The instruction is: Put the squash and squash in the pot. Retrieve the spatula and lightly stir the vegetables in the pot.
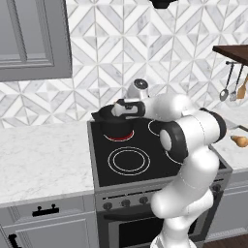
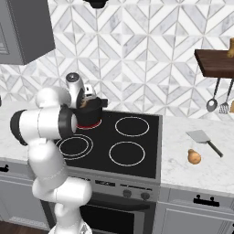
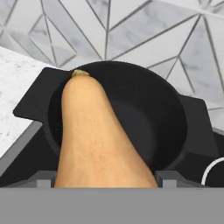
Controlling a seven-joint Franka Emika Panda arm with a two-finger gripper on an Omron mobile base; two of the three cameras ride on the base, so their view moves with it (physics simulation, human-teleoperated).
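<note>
My pincer point(image 3: 105, 186) grips one tan-orange pear-shaped squash point(image 3: 98, 135) just above the squat black pot point(image 3: 170, 118); the second squash point(image 2: 194, 156) and flat grey spatula point(image 2: 204, 139) wait on the right counter; stirring remains.

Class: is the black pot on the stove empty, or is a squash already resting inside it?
Empty: the pot shows a bare black bottom, and the squash sits between the gripper's fingers above it.

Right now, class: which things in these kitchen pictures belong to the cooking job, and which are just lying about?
Job:
- squat black pot
- tan pear-shaped squash between the closed gripper fingers
- second tan squash on counter
- flat grey metal spatula

Lying about:
- hanging steel spoon
- dark wooden shelf
</note>
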